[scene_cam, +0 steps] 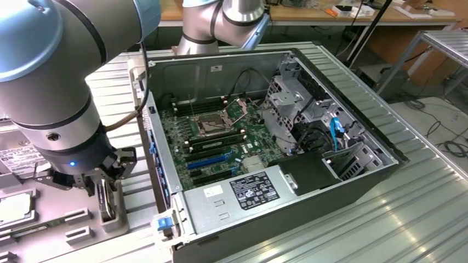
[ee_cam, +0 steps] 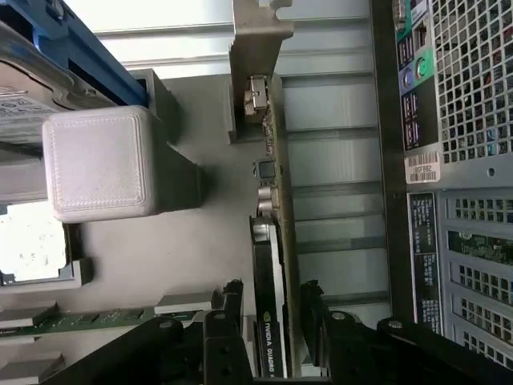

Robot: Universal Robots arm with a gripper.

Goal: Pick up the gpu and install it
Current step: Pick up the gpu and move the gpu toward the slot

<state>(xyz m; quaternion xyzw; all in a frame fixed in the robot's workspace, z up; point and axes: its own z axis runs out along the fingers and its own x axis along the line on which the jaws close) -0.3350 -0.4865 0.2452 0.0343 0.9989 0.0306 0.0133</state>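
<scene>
Inspection finds the arm standing at the left of the exterior view, with its gripper (scene_cam: 103, 193) lowered over the grey parts tray (scene_cam: 73, 233) at the lower left of the frame. The gpu (scene_cam: 107, 204) stands on edge in a holder of that tray, directly beneath the gripper and outside the computer case (scene_cam: 351, 109). In the wrist view the gpu (ee_cam: 272, 241) is seen edge-on, its silver bracket (ee_cam: 260, 40) at the end away from the gripper (ee_cam: 271, 293) and its black labelled face running in between the fingers (ee_cam: 234, 298). The hand is spread: one finger sits on each side of the card, very close, with a thin strip of tray (ee_cam: 184, 257) showing between each finger and the card. The card rests in its holder, upright and not lifted. Also in the tray are a silver hard drive (scene_cam: 13, 207) with a white label and a narrow green memory stick (ee_cam: 72, 321), the stick to the left of the card's holder and the drive farther off, at the tray's far left. The case lies open in the centre of the exterior view, its motherboard (scene_cam: 212, 137) exposed; the blue expansion slots (scene_cam: 208, 160) near the frame's centre carry no card. The power supply (scene_cam: 241, 192) sits at the case's lower end in the frame.
</scene>
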